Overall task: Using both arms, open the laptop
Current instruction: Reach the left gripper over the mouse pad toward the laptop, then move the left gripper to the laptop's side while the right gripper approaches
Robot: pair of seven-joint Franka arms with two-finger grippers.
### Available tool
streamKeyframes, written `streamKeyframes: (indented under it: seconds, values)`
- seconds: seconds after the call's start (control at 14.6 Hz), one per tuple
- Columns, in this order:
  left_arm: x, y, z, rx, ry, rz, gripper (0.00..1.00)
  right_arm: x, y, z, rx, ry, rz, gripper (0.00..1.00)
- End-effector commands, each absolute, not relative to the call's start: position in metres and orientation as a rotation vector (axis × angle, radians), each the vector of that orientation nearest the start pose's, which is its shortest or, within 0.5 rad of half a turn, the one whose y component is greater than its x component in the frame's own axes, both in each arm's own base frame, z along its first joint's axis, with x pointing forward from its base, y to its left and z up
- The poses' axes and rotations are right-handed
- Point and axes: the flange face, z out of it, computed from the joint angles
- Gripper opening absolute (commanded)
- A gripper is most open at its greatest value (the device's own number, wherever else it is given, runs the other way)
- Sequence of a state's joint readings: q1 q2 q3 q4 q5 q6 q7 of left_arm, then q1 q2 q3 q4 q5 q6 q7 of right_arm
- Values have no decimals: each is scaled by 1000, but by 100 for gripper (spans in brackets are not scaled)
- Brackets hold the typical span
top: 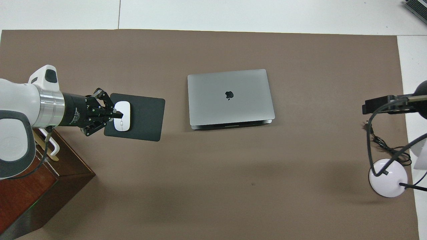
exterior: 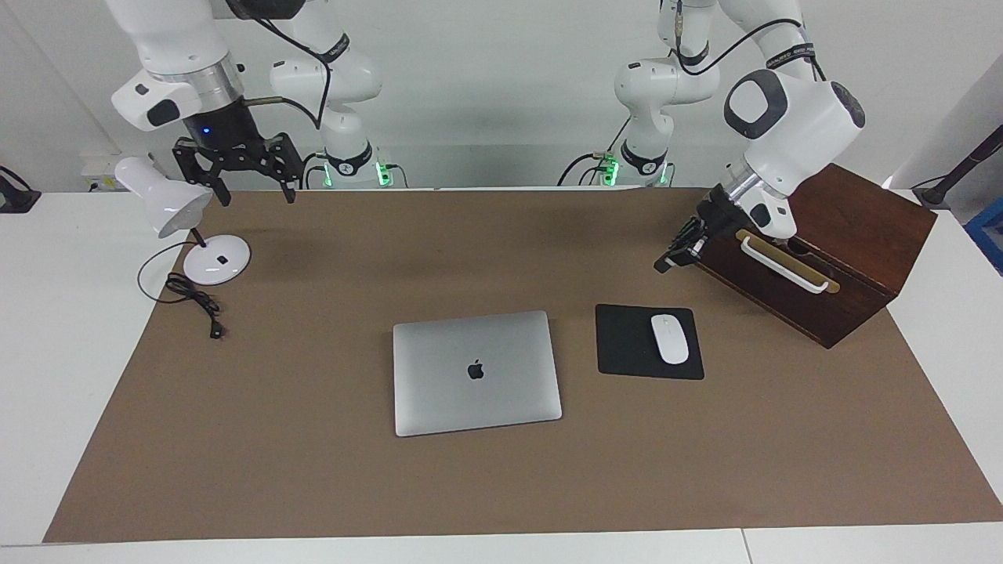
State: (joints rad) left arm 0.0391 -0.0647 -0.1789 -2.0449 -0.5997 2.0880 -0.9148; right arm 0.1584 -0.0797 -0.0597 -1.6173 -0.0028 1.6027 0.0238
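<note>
The table (exterior: 47, 329) carried a brown mat (exterior: 313, 486) across most of its top, and nothing on it had yet been worked for the task. The wooden box (exterior: 854, 227) with its white handle (exterior: 783, 266) sat at the left arm's end; a white desk lamp (exterior: 168, 205) with its round base (exterior: 217, 259) and a black cord (exterior: 192, 301) sat at the right arm's end.

The laptop (exterior: 476, 370) lay flat in the middle of the mat, lid down and logo up, shut as far as both views showed; in the overhead view its dark front edge (top: 232, 126) faced the robots. Neither arm touched it, so the whole opening was judged left to do: both grippers had to reach it, one probably to steady the base while the other raised the lid.

Beside the laptop, toward the left arm's end, the black mouse pad (exterior: 623, 345) held a white mouse (exterior: 669, 338).

The left gripper (exterior: 680, 252) hung in the air just in front of the box, pointing down toward the mat; from overhead it covered the pad's edge, though the facing view showed it well above. Its fingers seemed drawn close together, but that was hard to make out, so I could not tell. The right gripper (exterior: 252, 188) hovered beside the lamp head, its fingers spread wide apart and holding nothing
</note>
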Motion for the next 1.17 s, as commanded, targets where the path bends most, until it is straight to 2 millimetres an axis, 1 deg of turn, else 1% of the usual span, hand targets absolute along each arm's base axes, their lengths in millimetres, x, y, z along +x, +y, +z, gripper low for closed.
streamKeyframes:
  seconds: [0.0, 0.07, 0.14, 0.21, 0.27, 0.41, 0.55, 0.62, 0.76, 0.82, 0.89, 0.96, 1.1]
  values:
    - [534, -106, 468, 2172, 1403, -246, 0, 516, 75, 648, -3130, -301, -111, 100]
    - [534, -105, 463, 2107, 1427, -291, 0, 516, 85, 646, -3147, -377, -119, 100]
    - [534, -103, 457, 2005, 1461, -359, 0, 516, 97, 641, -3159, -509, -132, 100]
    - [532, -102, 452, 1947, 1481, -396, 0, 516, 111, 636, -3170, -625, -155, 100]
    - [528, -98, 444, 1895, 1512, -428, 0, 515, 119, 630, -3178, -709, -165, 100]
    - [523, -101, 429, 1802, 1549, -489, 0, 514, 135, 621, -3173, -874, -194, 100]
    - [519, -101, 412, 1710, 1615, -499, 0, 512, 148, 614, -3173, -1057, -245, 100]
    - [517, -100, 404, 1632, 1653, -521, 0, 510, 154, 611, -3156, -1167, -270, 100]
    - [516, -100, 377, 1485, 1733, -595, 0, 510, 165, 605, -3125, -1323, -319, 100]
    - [517, -106, 360, 1426, 1777, -652, 0, 510, 171, 601, -3103, -1398, -334, 100]
    - [518, -106, 351, 1378, 1802, -685, 0, 508, 181, 599, -3087, -1463, -359, 100]
    - [518, -109, 338, 1354, 1819, -716, 0, 506, 191, 593, -3072, -1538, -378, 100]
    - [517, -122, 313, 1315, 1843, -783, 0, 502, 207, 582, -3041, -1629, -408, 100]
